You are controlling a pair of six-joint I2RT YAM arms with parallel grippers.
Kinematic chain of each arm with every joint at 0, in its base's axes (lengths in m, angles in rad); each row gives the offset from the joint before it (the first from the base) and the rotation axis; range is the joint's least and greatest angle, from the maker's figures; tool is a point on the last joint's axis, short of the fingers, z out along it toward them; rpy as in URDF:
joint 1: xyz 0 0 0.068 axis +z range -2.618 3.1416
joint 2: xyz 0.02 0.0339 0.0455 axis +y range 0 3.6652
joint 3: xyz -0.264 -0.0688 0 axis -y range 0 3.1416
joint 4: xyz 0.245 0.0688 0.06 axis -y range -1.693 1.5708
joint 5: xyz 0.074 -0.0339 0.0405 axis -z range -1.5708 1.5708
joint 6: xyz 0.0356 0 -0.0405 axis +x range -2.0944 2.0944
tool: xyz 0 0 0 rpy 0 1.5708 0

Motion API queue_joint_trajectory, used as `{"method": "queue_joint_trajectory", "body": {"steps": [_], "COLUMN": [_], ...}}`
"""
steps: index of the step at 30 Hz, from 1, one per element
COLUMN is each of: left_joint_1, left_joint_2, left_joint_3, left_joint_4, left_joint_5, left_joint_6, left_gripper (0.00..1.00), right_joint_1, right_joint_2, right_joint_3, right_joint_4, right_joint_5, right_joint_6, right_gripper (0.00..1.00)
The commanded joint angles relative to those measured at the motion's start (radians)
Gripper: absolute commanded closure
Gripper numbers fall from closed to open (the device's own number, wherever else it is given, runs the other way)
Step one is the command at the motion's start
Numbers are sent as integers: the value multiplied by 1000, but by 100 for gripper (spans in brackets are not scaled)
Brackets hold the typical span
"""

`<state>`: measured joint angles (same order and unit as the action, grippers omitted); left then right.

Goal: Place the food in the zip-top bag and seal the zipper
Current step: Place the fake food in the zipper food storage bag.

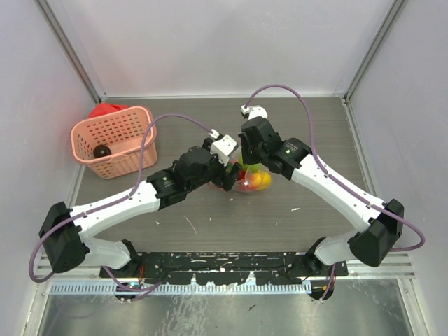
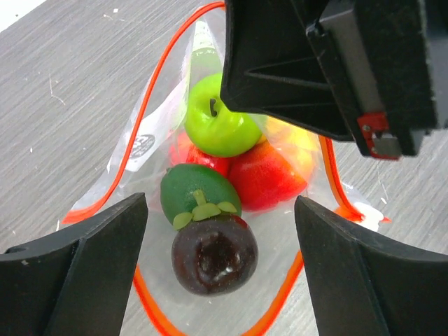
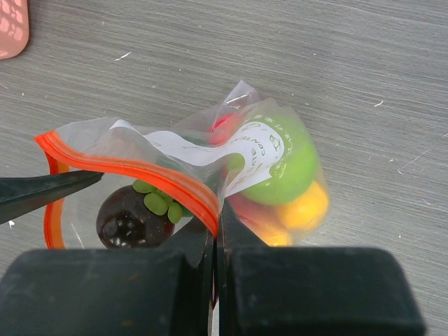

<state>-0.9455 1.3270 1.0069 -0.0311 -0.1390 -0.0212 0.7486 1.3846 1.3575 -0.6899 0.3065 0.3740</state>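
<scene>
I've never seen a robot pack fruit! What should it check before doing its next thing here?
1. Food inside zip-top bag: ok; green apple, mangosteen and others lie within.
2. Zipper closed: not ok, mouth gapes.
3. Right gripper holding zipper: ok, shut on it.
4. Left gripper free: ok, open, straddling the mouth.
5. Pink basket emptied: not ok; a dark item sits inside.
</scene>
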Motion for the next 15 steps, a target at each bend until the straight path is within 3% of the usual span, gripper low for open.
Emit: {"method": "queue_joint_trajectory", "body": {"steps": [1, 15], "left_joint_1": [-3, -4], "left_joint_2": [-96, -206], "left_joint_3": [46, 86], "left_joint_4": [-56, -412], "left_joint_5": [-8, -36], "left_joint_6": [-71, -515], "left_gripper": [13, 17], "right_joint_1": [-5, -6], "right_joint_2": [-45, -42], "right_joint_3": [6, -4], "right_joint_4": [50, 71], "right_joint_5": [2, -8], "right_joint_6": [17, 21], "right_gripper": [100, 100]}}
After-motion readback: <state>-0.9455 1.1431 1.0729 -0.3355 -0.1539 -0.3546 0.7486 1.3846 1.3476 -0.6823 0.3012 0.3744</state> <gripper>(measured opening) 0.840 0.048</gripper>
